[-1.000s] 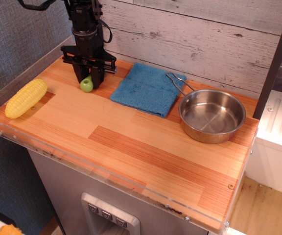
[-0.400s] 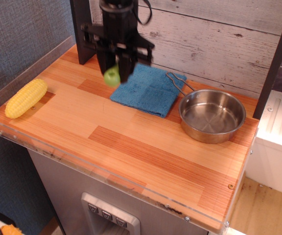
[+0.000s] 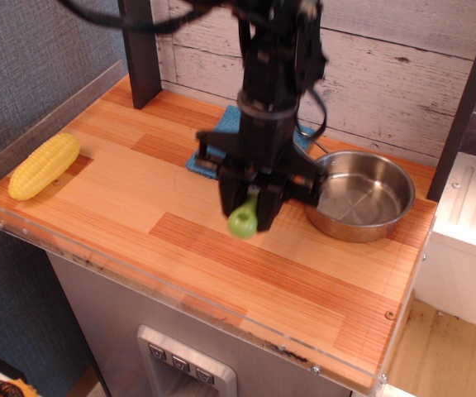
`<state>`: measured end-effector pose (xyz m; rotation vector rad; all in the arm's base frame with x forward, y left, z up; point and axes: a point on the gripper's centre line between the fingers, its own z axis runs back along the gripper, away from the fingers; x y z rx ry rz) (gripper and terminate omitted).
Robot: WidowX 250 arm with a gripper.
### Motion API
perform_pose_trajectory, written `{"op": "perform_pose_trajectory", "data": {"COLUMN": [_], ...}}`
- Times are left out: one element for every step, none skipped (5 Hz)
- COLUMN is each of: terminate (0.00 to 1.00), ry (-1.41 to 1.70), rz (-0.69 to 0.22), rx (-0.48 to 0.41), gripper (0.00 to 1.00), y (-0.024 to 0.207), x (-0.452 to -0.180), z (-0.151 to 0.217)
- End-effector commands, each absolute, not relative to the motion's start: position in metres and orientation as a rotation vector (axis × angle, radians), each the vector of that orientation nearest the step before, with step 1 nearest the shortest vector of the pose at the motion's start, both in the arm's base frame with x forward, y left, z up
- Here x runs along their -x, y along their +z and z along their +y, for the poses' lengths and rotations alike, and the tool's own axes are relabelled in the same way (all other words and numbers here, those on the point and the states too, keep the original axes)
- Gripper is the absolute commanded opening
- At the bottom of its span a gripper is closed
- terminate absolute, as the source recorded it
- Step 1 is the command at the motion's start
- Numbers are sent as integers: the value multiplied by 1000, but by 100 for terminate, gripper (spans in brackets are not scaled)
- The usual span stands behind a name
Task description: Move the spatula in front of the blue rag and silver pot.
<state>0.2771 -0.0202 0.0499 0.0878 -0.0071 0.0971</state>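
The gripper (image 3: 253,208) is clamped on the spatula (image 3: 244,220), whose lime-green handle hangs below the fingers while the blade is hidden between them. A second ago it held the spatula at the back left of the counter; it has since lifted it and carried it across, and now hangs over the open wood in front of the blue rag (image 3: 211,154) and the silver pot (image 3: 359,195). That looks close to the drop spot, so lowering and release likely remain. The wooden counter (image 3: 139,198) carries a yellow corn cob (image 3: 43,165) at its left, with a plank wall (image 3: 387,66) behind.
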Motion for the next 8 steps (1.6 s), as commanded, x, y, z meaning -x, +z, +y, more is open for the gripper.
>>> {"op": "perform_pose_trajectory", "data": {"terminate": [0,0,0,0,0,0,0,0], "ry": [73,83,58,56,71,97,87,73], "rz": [-38,-31,-7,4,-41,-107,-129,-118], "rx": [-117,-112,-109,-92,-83,-84,-53,-41], "gripper": [0,0,100,100,100,100,100,100], "y": [48,43,41,41,62,89,94,93], "x": [-272,-266,-263,-262,-266,-269,-274,-277], "z": [-31,-29,-29,-29,-17,7,22,24]}}
